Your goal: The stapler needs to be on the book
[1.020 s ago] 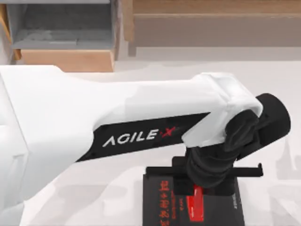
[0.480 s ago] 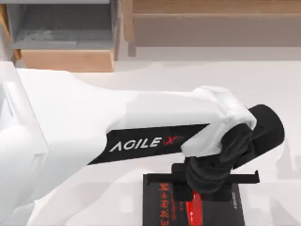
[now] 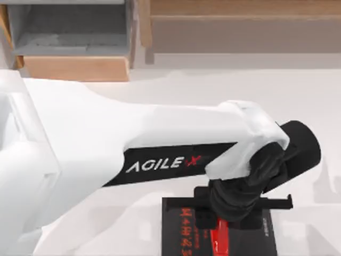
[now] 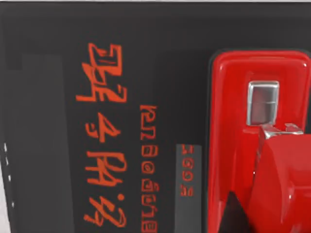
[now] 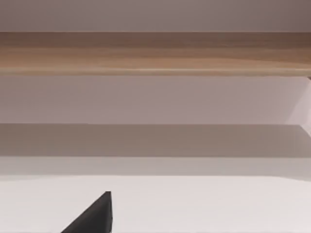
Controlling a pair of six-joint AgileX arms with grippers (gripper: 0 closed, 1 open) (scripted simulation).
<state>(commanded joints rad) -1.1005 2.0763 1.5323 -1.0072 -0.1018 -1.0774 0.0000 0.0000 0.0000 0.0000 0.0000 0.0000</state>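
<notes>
The black book (image 3: 181,229) with red lettering lies at the near edge of the white table, right of centre. My left arm reaches across from the left, and its gripper (image 3: 220,228) hangs over the book, shut on the glossy red stapler (image 3: 219,242). In the left wrist view the stapler (image 4: 233,121) sits close over the book's cover (image 4: 58,145), with a dark fingertip (image 4: 236,216) against its raised upper part. I cannot tell whether the stapler rests on the cover. A dark fingertip (image 5: 95,213) of my parked right gripper shows in the right wrist view.
A wooden cabinet with a grey recess (image 3: 74,68) stands at the back left and a long wooden ledge (image 3: 240,26) runs along the back right. Bare white table (image 3: 309,90) lies to the right of the arm.
My left wrist has moved slightly toward the near edge with the stapler. The stapler now shows narrower and lower in the top view. The book has not moved.
</notes>
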